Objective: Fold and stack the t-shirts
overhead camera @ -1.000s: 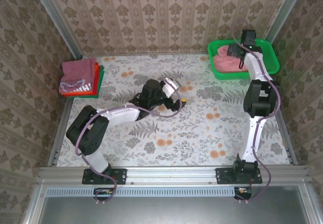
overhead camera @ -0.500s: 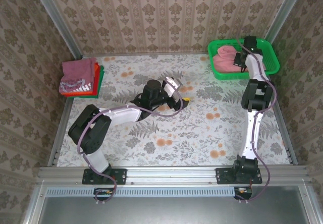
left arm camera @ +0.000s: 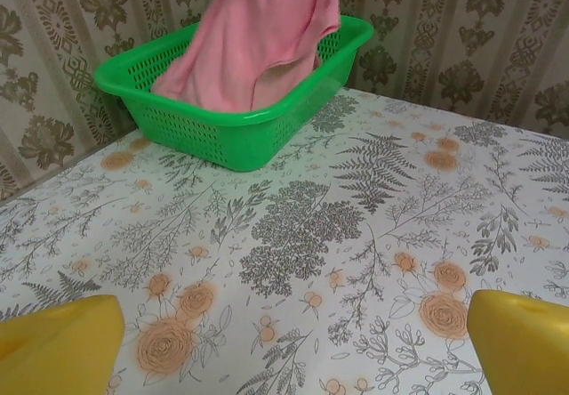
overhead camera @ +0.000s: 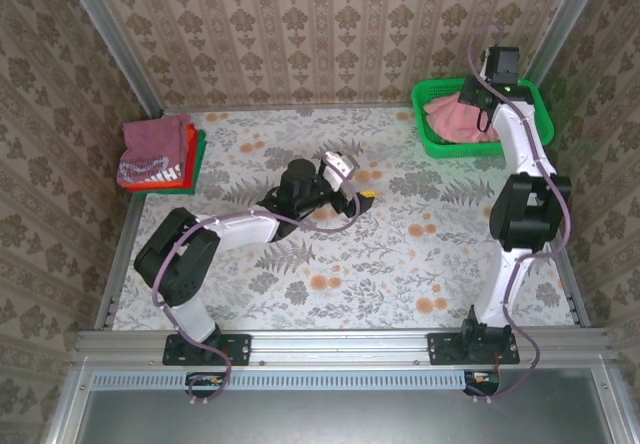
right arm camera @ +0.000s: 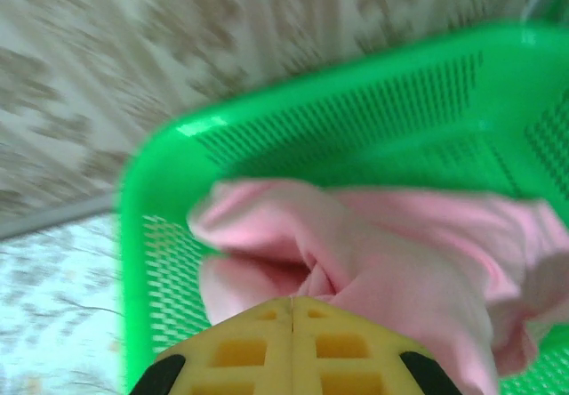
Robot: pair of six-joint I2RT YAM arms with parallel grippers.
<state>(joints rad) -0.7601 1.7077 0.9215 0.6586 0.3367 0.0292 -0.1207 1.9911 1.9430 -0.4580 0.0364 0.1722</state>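
Pinching the salmon-pink t-shirt (overhead camera: 458,119) in the right gripper (right arm camera: 292,315), clamped tight on a bunched fold, up over the green basket (left arm camera: 240,141) at the table's (overhead camera: 400,264) far right corner. Hanging straight below that grip, long axis near vertical, with the lower part trailing in the basket. Waiting mid-table with the left gripper (left arm camera: 289,350), spread wide, empty, facing the basket. Clearly a right-arm job, probably clearing the rim, then across toward mid-table. Folded stack (overhead camera: 158,152) at the far left corner, well apart.
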